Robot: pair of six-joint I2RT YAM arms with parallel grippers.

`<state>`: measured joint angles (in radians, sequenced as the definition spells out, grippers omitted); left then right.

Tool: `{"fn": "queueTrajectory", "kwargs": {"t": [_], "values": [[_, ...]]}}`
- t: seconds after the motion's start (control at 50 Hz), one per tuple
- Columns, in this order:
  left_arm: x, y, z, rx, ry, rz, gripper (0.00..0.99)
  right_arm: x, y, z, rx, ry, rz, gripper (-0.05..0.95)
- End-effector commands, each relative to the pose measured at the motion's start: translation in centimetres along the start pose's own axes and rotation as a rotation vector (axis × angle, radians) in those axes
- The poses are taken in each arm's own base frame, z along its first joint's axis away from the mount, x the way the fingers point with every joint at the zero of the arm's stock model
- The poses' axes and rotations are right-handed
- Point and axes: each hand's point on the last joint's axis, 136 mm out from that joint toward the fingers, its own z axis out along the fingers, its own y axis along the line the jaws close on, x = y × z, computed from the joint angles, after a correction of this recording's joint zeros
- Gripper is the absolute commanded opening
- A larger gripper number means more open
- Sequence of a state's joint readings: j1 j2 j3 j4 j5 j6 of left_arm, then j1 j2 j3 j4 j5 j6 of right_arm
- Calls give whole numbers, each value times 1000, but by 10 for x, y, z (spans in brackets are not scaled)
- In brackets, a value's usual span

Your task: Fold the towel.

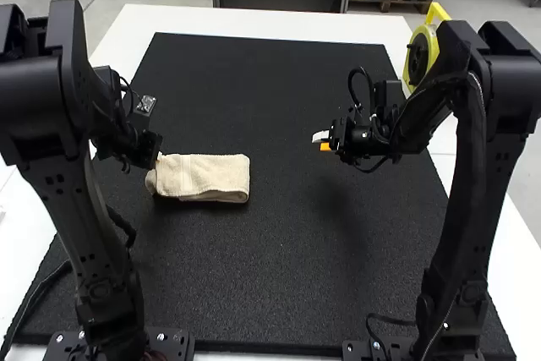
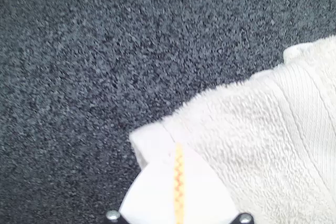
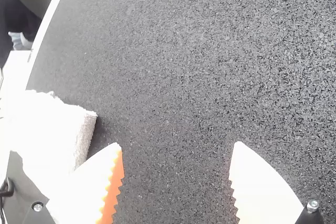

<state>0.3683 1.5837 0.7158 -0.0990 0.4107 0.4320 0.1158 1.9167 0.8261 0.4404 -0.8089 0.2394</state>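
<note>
Landmark: black mat (image 1: 279, 276), flat on the white table (image 1: 228, 19), which shows as a border beyond its far edge.
Towel (image 1: 211, 177): left half of the mat, between its near and far edges. Folded into a compact, layered rectangle, long side running left-right. Number of folds: can't tell.
Woven band (image 2: 304, 98): runs across the towel near its left end.
Left gripper (image 1: 158, 160): over the mat's left part, at the towel's left end. Fingers together, no gap, tips at the towel's corner. Whether cloth is pinched: can't tell.
Right gripper (image 1: 321, 142): over the mat's right half, well apart from the towel. Fingers partly apart, nothing between them; orange pad (image 3: 114, 187) visible on one.
Yellow round case (image 1: 420, 52): just beside the mat's far right corner.
</note>
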Motion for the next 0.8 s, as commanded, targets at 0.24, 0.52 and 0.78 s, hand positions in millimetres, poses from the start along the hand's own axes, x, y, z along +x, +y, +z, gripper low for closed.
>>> {"fn": "queueTrajectory", "kwargs": {"t": [0.24,0.52,0.78], "values": [[-64,21,-43,-97,-165,4,51,12,-1,4,-10,24,-1,490],[-125,20,-91,-156,-344,36,733,-35,19,-13,-2,-95,-109,485],[-161,3,-118,-161,-481,7,970,-98,55,-51,66,-289,-243,534]]}}
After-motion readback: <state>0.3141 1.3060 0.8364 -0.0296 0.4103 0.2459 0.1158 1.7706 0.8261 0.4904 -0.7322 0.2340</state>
